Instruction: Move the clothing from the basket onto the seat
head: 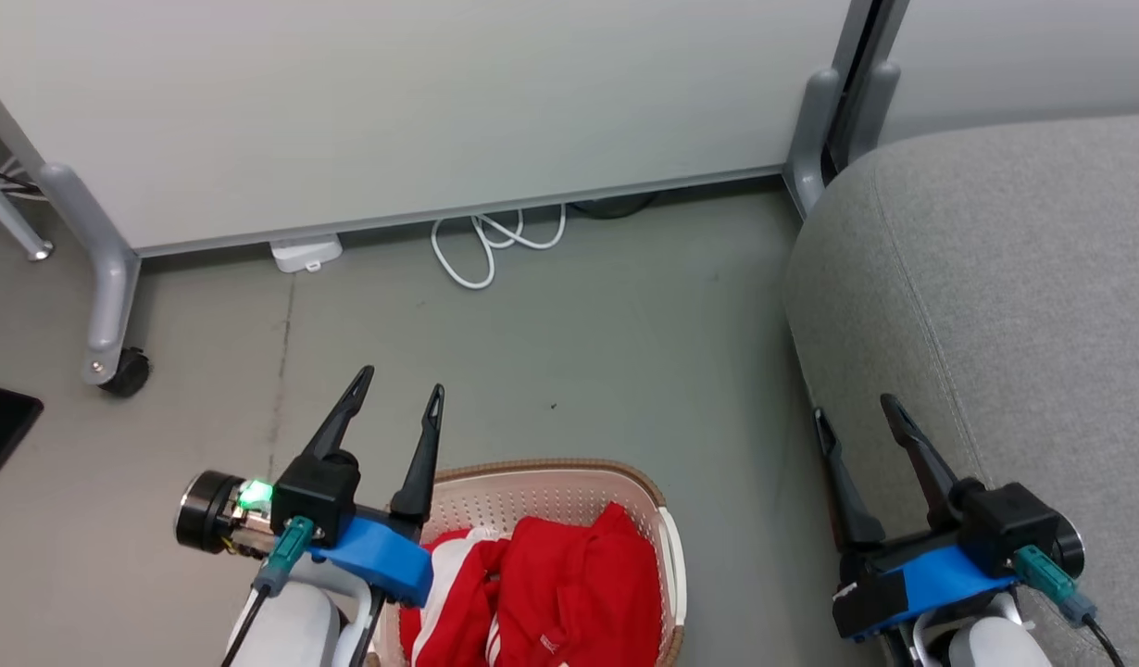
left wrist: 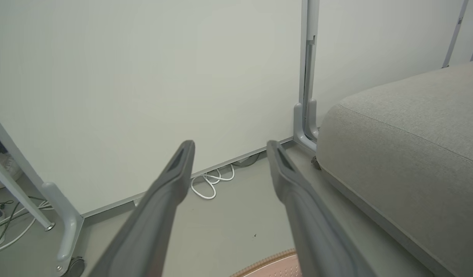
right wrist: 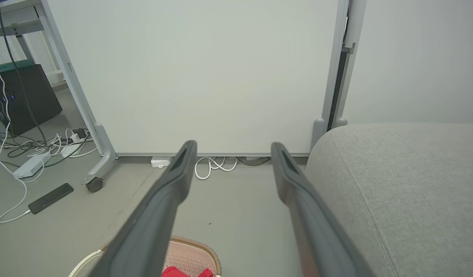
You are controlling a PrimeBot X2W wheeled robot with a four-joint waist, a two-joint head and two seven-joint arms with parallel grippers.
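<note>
The two red-and-white garments [head: 551,584] lie heaped in the cream laundry basket [head: 542,468], which stands on the grey floor [head: 579,352] at the bottom of the head view, near the front edge of the light-grey sofa [head: 1014,278] — close enough, by the look of it, that a lift and a swing to the right would carry a piece onto the cushion. No garment lies on the part of the sofa in view, so the task looks unstarted. The left gripper [head: 401,382] shows over the basket's left rim with its two dark fingers spread wide and holding nothing; the right gripper [head: 855,408] hangs at the sofa's edge, likewise spread and empty. Both point forward toward the white partition panel [head: 440,102] rather than down — a ready posture, I judge, before either arm dips. The left one sits nearest the heap, so the first grasp probably falls to it.
</note>
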